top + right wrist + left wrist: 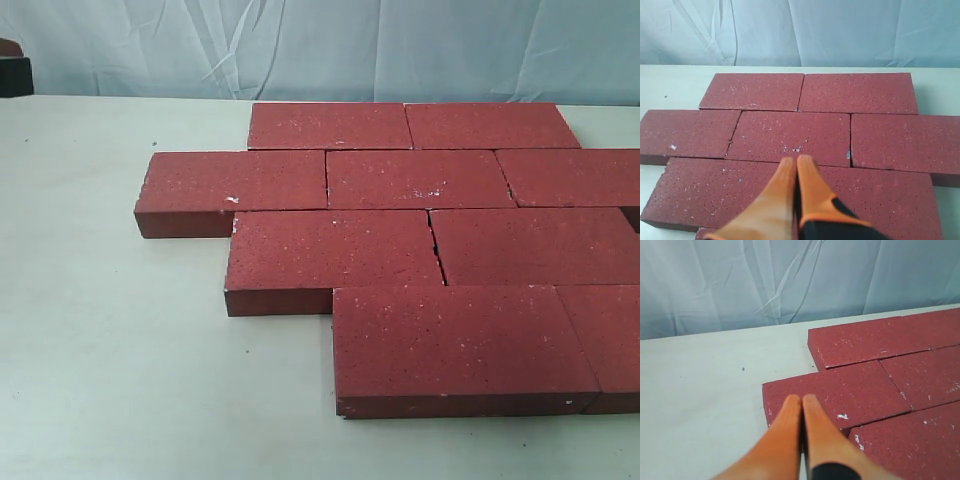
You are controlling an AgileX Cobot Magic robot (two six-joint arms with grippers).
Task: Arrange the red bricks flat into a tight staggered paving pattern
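Several dark red bricks (420,180) lie flat on the pale table (100,350) in four staggered rows, edges touching; the nearest row's big brick (455,345) sits at the front right. Only a dark part of my left gripper shows in the exterior view. In the left wrist view my left gripper (801,399) is shut with nothing held, its orange fingers (785,435) over the outer corner of a brick (840,392). In the right wrist view my right gripper (794,161) is shut and empty above the seam between two brick rows (790,135).
A blue-grey cloth backdrop (330,45) hangs behind the table. A dark part of my left gripper shows at the far left edge. Small gaps show between some bricks (436,245).
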